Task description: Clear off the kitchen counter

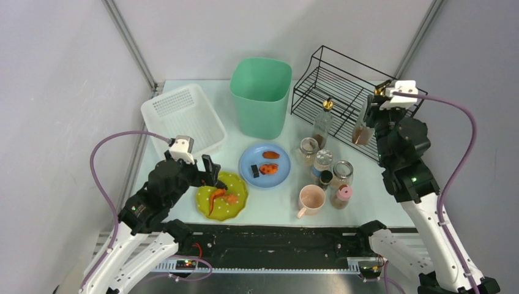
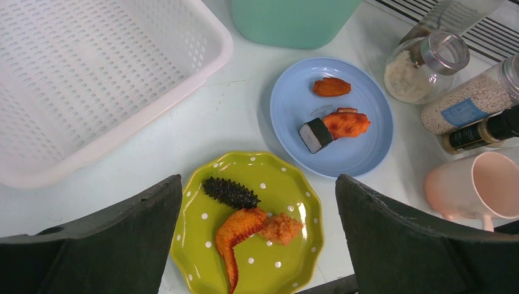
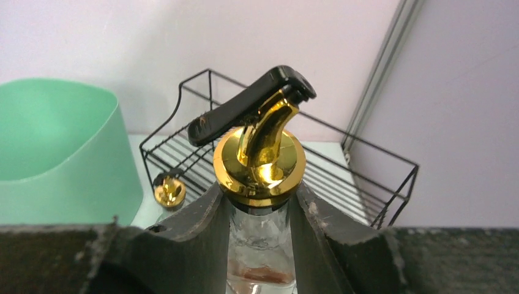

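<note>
The kitchen counter [image 1: 269, 207] carries dishes, jars and bottles. My left gripper [image 1: 211, 174] hangs open over a green dotted plate [image 1: 240, 205]. In the left wrist view the gripper [image 2: 258, 184] has its fingers spread to either side of the plate [image 2: 202, 245], which holds a fried wing [image 2: 235, 233], a dark spiky piece [image 2: 231, 192] and an orange lump. My right gripper [image 1: 367, 119] is shut on a glass bottle [image 1: 362, 133] with a gold pourer [image 3: 260, 159]. It holds the bottle by the neck [image 3: 260, 245] at the front of the black wire rack [image 1: 343, 79].
A blue plate [image 1: 245, 160] with food pieces lies mid-counter. Behind it stands a green bin [image 1: 261, 95], with a white perforated basket [image 1: 183, 116] to its left. A second pourer bottle [image 1: 322, 122], jars [image 1: 308, 150], a pink mug [image 1: 311, 199] and a pink-lidded shaker [image 1: 343, 196] crowd the right.
</note>
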Controlling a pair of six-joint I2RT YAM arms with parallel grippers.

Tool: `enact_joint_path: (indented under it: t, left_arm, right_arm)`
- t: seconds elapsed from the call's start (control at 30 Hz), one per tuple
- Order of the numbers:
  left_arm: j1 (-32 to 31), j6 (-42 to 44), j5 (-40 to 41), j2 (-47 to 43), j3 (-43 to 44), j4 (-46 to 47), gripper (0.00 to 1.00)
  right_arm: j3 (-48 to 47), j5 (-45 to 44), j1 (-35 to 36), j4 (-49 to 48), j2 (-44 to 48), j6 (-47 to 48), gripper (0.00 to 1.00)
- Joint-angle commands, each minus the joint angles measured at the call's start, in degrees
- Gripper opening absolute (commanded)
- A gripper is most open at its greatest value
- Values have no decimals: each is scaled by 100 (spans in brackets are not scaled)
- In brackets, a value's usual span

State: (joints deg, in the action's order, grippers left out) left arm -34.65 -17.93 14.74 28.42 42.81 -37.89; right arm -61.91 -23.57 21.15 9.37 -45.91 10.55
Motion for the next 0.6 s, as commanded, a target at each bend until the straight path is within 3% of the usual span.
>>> enact_joint_path:
  t: [0.0, 0.27, 0.57]
  left_arm:
    - [-17, 71, -50, -56, 43, 54, 98]
    - [-23, 62, -47, -40, 41, 50, 98]
    - [-23, 62, -2, -80, 31, 50, 98]
  right_arm:
    - [-850, -387, 17, -681, -161, 479, 0]
    - [-1572, -841, -238, -1601, -905, 1102, 0]
    - [-2683, -670, -1098, -2057, -1904, 813, 0]
